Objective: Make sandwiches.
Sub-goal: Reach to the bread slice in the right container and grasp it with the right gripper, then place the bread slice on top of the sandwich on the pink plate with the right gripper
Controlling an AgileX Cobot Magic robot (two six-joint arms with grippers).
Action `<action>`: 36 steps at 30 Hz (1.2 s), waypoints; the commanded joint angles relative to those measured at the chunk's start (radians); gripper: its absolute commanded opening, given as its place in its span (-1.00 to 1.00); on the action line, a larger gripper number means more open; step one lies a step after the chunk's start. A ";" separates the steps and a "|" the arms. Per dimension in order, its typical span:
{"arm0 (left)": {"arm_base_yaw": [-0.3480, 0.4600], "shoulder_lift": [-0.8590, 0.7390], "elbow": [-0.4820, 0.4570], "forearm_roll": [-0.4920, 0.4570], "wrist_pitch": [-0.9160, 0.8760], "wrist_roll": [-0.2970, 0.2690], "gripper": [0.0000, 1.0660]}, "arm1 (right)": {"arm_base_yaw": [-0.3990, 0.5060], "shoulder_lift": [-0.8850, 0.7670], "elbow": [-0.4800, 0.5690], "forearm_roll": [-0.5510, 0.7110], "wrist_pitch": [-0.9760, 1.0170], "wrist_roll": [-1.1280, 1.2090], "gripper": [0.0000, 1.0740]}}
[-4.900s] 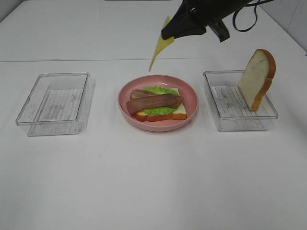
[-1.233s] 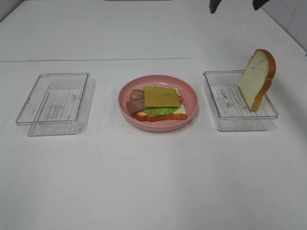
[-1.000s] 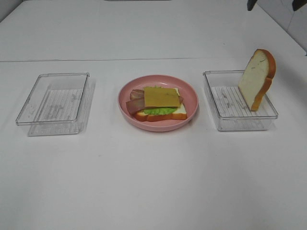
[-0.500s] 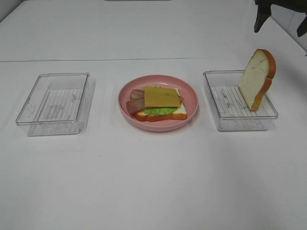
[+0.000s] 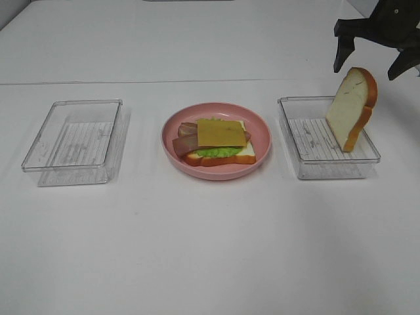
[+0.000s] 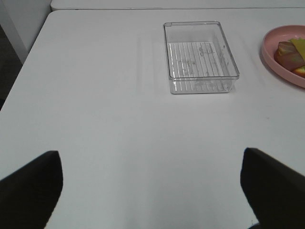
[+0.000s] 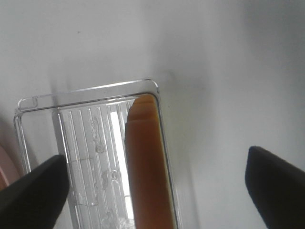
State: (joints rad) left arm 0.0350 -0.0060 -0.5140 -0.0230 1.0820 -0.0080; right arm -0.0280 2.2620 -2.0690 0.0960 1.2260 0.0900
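From the high camera, the open-faced stack is seen on the pink plate: bread, lettuce, bacon, cheese on top. Only the lid is judged missing. The second bread slice is propped upright in the right-hand tray, with the right gripper spread wide just above it. In the left wrist view, the left gripper is held open over bare table, an empty tray ahead. In the right wrist view, the slice's crust is framed between parted jaws, nothing pinched
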 commanded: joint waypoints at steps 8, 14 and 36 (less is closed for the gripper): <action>0.004 -0.017 0.000 -0.006 -0.006 0.000 0.79 | -0.001 0.016 0.077 -0.008 0.103 -0.013 0.74; 0.004 -0.017 0.000 -0.006 -0.006 0.000 0.79 | -0.001 0.032 0.077 -0.008 0.103 -0.013 0.74; 0.004 -0.017 0.000 -0.006 -0.006 0.000 0.79 | -0.001 0.040 0.077 0.024 0.103 0.010 -1.00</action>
State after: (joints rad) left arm 0.0350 -0.0060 -0.5140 -0.0230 1.0820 -0.0080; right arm -0.0270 2.3020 -1.9990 0.1300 1.2250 0.0950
